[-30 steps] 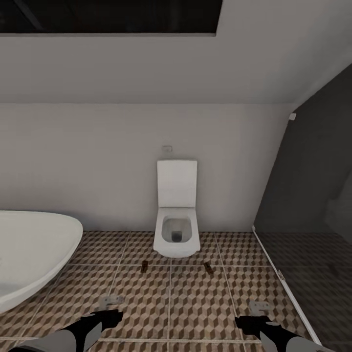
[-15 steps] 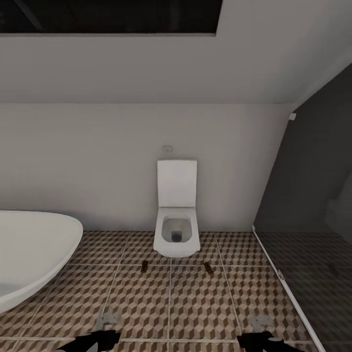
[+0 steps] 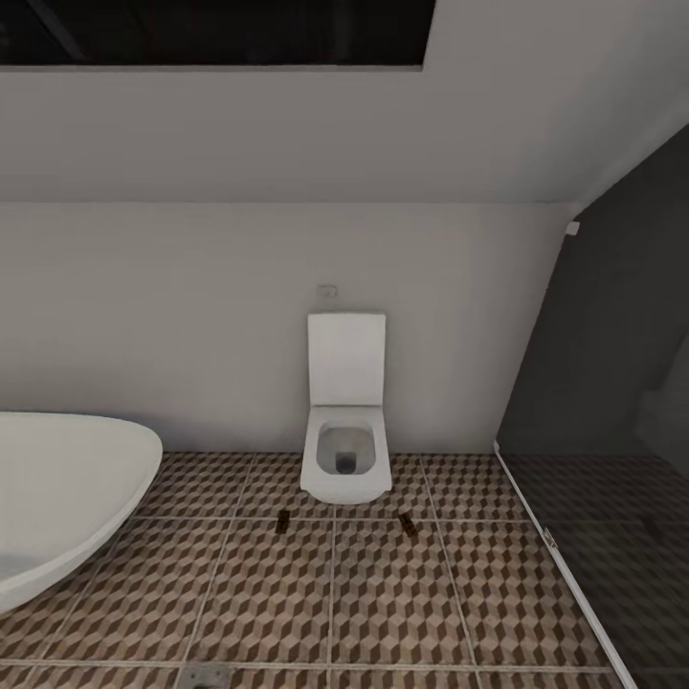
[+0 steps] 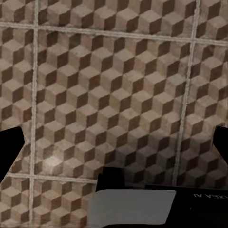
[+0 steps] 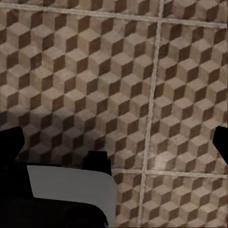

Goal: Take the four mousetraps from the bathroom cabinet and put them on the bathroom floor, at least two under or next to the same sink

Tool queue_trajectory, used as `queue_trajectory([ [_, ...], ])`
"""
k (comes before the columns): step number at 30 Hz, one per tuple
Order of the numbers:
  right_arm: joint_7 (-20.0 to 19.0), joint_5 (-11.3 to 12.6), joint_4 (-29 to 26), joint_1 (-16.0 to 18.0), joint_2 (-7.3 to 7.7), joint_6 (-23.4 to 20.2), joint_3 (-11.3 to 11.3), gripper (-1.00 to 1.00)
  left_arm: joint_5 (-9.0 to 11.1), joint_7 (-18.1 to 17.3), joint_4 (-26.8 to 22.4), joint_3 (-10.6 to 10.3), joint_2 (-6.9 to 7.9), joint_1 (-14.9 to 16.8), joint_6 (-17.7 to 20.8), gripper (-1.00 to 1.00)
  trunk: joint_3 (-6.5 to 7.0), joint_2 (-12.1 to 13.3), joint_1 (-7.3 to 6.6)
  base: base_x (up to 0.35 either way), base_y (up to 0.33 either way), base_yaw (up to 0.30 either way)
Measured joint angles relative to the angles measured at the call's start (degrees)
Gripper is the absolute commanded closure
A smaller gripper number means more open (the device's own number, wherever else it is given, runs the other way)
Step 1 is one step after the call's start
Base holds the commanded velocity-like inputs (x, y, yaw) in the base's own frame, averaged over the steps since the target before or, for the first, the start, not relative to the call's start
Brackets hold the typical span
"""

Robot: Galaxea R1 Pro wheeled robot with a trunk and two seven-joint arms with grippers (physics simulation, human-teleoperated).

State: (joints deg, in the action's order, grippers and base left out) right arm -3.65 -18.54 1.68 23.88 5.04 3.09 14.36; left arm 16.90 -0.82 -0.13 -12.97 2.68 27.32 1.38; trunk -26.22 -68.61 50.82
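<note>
- Two tiny flat dark brown rectangular mousetraps on the cube-patterned brown/beige/white tiled bathroom floor: one just in front of the toilet towards its left, the other towards its right, tilted a bit. Well apart from each other, both flat on the tiles.
- White wall-hung toilet against the pale wall, lid up; the bowl has a dark patch at the bottom, contents not readable.
- White curved bathtub at the left edge; nothing visible inside the part shown.
- Dark glass shower screen on the right, over tiled floor.
- Left wrist view: left gripper over bare tiles, black fingertips at both frame edges, spread wide, nothing between them.
- Right wrist view: right gripper likewise, fingertips far apart, holding nothing, tiles below.
- Versus 1 s ago: both arms have dropped out of the head view's bottom edge; only the grey tip of the left gripper remains in view there. Traps and camera unmoved.
</note>
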Motion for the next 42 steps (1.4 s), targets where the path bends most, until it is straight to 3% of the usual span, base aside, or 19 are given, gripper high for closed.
queue_trajectory([
  [22,-0.3,0.5,0.1,-9.7,-0.58,0.3,0.3,-1.0,0.6,-0.1,0.0,0.1,-0.35,-5.4,0.0,-1.0,0.0,0.0,0.0,0.0,0.0,0.0],
  [42,-0.5,0.5,0.1,-11.9,-0.91,0.3,0.4,-1.0,0.6,0.0,0.0,0.1,-1.01,-6.8,0.0,-1.0,0.0,0.0,0.0,0.0,0.0,0.0],
])
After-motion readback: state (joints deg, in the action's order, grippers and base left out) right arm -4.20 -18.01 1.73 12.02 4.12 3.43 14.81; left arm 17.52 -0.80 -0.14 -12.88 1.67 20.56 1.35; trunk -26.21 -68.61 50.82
